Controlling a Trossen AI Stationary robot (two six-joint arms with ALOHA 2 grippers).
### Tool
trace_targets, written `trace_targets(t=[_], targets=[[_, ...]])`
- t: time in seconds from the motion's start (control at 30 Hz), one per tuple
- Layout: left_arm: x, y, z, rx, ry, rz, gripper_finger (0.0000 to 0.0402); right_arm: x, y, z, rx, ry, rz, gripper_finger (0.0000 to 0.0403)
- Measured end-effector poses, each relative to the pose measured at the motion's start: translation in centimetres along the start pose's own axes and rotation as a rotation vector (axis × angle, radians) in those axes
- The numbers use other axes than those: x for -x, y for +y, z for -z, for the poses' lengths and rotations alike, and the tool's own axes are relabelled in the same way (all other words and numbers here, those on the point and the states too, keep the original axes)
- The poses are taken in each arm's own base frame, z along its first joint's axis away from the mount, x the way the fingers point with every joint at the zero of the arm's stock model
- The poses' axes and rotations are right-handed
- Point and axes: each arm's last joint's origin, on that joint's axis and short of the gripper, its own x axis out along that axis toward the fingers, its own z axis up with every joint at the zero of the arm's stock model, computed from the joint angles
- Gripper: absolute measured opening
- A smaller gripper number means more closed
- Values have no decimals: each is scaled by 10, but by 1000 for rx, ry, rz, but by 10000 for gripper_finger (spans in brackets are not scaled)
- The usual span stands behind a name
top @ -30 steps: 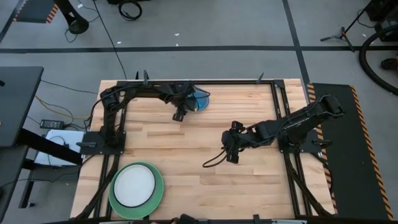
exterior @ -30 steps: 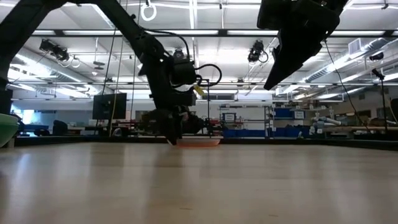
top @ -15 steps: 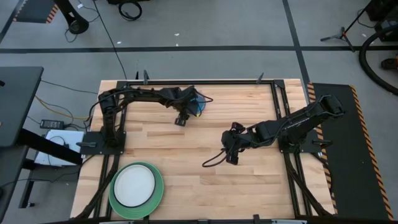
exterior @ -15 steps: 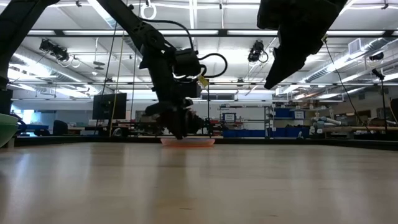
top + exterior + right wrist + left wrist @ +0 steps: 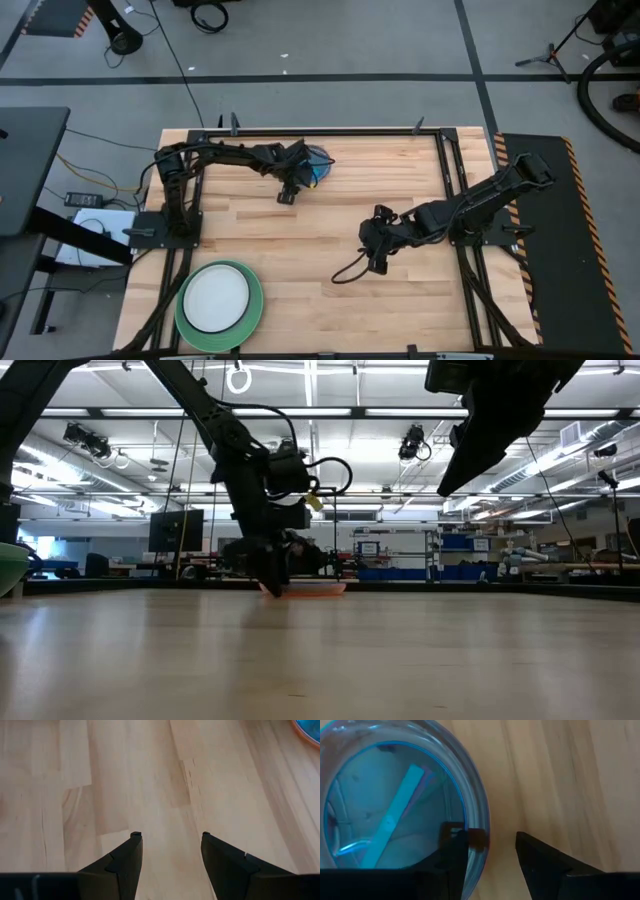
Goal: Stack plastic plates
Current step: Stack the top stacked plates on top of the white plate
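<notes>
A small stack of translucent plates, cyan (image 5: pixel 395 805) on top and orange (image 5: pixel 312 589) at the bottom, lies flat on the table at the far middle (image 5: pixel 318 160). My left gripper (image 5: pixel 490 850) points down at the stack's near-left edge (image 5: pixel 303 173), open. One finger stands inside the cyan plate and the other outside it over bare wood. A white plate (image 5: pixel 215 297) lies in a large green plate (image 5: pixel 252 305) at the table's near left. My right gripper (image 5: pixel 170 850) is open and empty above the table's middle (image 5: pixel 374 258). The other plates are in view. My left gripper straddles the cyan plate's rim (image 5: pixel 481 832) from above. One fingertip (image 5: pixel 454 837) is just inside the rim and the other (image 5: pixel 532 850) is outside it, apart from the plate. I cannot tell whether the inner fingertip touches the plate. The stack lies flat on the table.
Bare wood lies between the two grippers and across the table's near right. A black metal frame (image 5: pixel 445 190) runs along the table's sides. The right arm's cable (image 5: pixel 345 272) loops down beside its gripper.
My left gripper has moved a little toward the near edge, still at the stack's edge, and the stack has slid a little toward the left. My right gripper has moved a little toward the near edge and the right.
</notes>
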Motion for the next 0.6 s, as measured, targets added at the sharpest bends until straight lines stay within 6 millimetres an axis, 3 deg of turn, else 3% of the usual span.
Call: trace_targets(t=[0.2, 0.43, 0.6], targets=[[-2, -4, -6, 0, -15, -36, 138, 0, 0, 0, -22, 0, -1, 208], [-3, -8, -11, 21, 1, -94, 17, 0, 1, 0, -44, -1, -2, 208], [-1, -18, -19, -1, 18, -114, 14, 0, 1, -1, -46, -12, 0, 208]])
